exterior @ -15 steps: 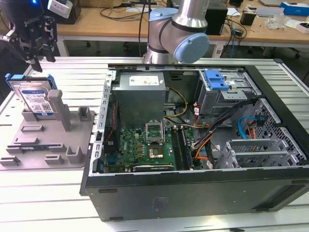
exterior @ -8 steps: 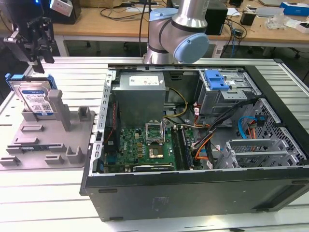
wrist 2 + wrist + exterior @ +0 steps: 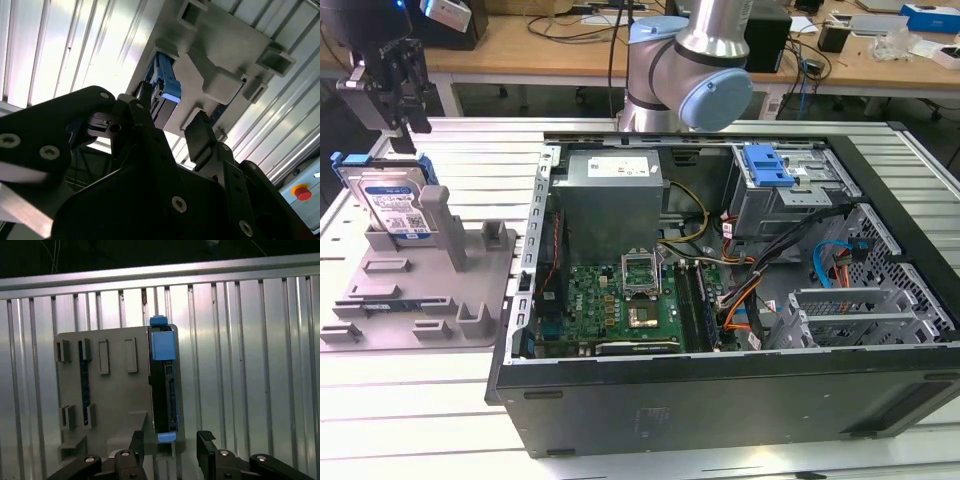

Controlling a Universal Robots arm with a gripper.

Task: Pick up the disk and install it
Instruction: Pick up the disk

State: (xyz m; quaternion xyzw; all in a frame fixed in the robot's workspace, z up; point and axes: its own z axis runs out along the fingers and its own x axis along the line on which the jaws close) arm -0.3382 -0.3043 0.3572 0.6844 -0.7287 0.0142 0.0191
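Disk [image 3: 395, 205] stands on edge in grey holder [image 3: 430, 300], upright, so its top edge is graspable. Gripper [image 3: 408, 135] hangs over holder's disk slot, not touching, fingers apart to straddle the disk's thickness

**Open tower case on a slatted bench**

In the exterior view, a black computer case [image 3: 720, 400] lies open across the centre and right of the frame. Inside it, a green motherboard [image 3: 610, 300] sits at lower centre. A grey power supply box [image 3: 610, 195] is above the board, and a drive cage with a blue latch [image 3: 767, 165] is at upper right. A grey moulded fixture [image 3: 420, 290] rests at left on the ribbed aluminium table [image 3: 410, 400]. Wooden workbenches [image 3: 535, 45] run along the top edge.
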